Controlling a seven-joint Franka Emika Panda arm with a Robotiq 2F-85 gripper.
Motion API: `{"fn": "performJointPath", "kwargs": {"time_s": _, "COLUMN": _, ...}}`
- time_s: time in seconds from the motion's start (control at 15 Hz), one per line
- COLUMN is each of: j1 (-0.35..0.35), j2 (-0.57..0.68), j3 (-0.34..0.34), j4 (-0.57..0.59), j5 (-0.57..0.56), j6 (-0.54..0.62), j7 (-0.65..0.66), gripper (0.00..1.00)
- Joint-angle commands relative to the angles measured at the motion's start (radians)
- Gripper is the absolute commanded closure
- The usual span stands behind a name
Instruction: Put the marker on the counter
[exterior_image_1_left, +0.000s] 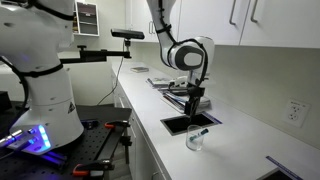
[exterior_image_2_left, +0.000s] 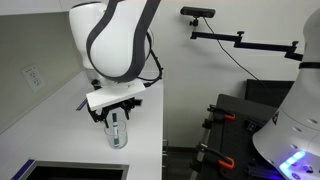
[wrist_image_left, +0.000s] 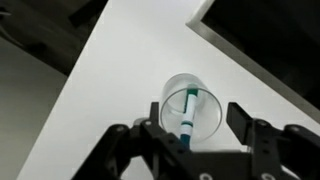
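The marker (wrist_image_left: 187, 117), teal-tipped with a pale body, stands tilted inside a small clear cup (wrist_image_left: 191, 98) on the white counter (wrist_image_left: 110, 80). My gripper (wrist_image_left: 192, 128) is open and hovers right above the cup, one finger on each side of it. It does not touch the marker. In both exterior views the gripper (exterior_image_1_left: 197, 106) (exterior_image_2_left: 113, 106) hangs just over the cup (exterior_image_1_left: 195, 141) (exterior_image_2_left: 118, 136). The marker (exterior_image_1_left: 200, 134) (exterior_image_2_left: 114, 128) sticks up from the cup toward the fingers. The cup stands close to the counter's dark recess (exterior_image_1_left: 186, 123) (exterior_image_2_left: 70, 172).
The counter's front edge lies close to the cup (exterior_image_2_left: 158, 150), with dark floor beyond (wrist_image_left: 50, 25). Flat items lie further along the counter (exterior_image_1_left: 160, 80). A wall outlet (exterior_image_1_left: 294, 112) and upper cabinets (exterior_image_1_left: 250, 20) are behind. A white robot base (exterior_image_1_left: 45, 90) stands off the counter.
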Motion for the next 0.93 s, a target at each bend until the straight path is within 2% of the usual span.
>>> {"fn": "performJointPath", "kwargs": {"time_s": 0.0, "j1": 0.050, "j2": 0.011, "j3": -0.049, "j4": -0.005, "j5": 0.037, "j6": 0.055, "j7": -0.014, "gripper": 0.00}}
{"fn": "performJointPath", "kwargs": {"time_s": 0.27, "j1": 0.085, "j2": 0.032, "j3": -0.094, "j4": 0.001, "j5": 0.040, "j6": 0.119, "j7": -0.003, "gripper": 0.00}}
{"fn": "performJointPath", "kwargs": {"time_s": 0.4, "j1": 0.096, "j2": 0.042, "j3": -0.110, "j4": 0.006, "j5": 0.046, "j6": 0.126, "j7": -0.008, "gripper": 0.08}}
{"fn": "performJointPath", "kwargs": {"time_s": 0.47, "j1": 0.096, "j2": 0.044, "j3": -0.111, "j4": 0.008, "j5": 0.052, "j6": 0.129, "j7": -0.013, "gripper": 0.17}}
{"fn": "performJointPath", "kwargs": {"time_s": 0.6, "j1": 0.104, "j2": 0.049, "j3": -0.118, "j4": 0.013, "j5": 0.056, "j6": 0.126, "j7": -0.016, "gripper": 0.28}}
{"fn": "performJointPath", "kwargs": {"time_s": 0.73, "j1": 0.112, "j2": 0.051, "j3": -0.122, "j4": 0.014, "j5": 0.058, "j6": 0.124, "j7": -0.016, "gripper": 0.27}}
{"fn": "performJointPath", "kwargs": {"time_s": 0.87, "j1": 0.119, "j2": 0.055, "j3": -0.125, "j4": 0.013, "j5": 0.063, "j6": 0.125, "j7": -0.011, "gripper": 0.21}}
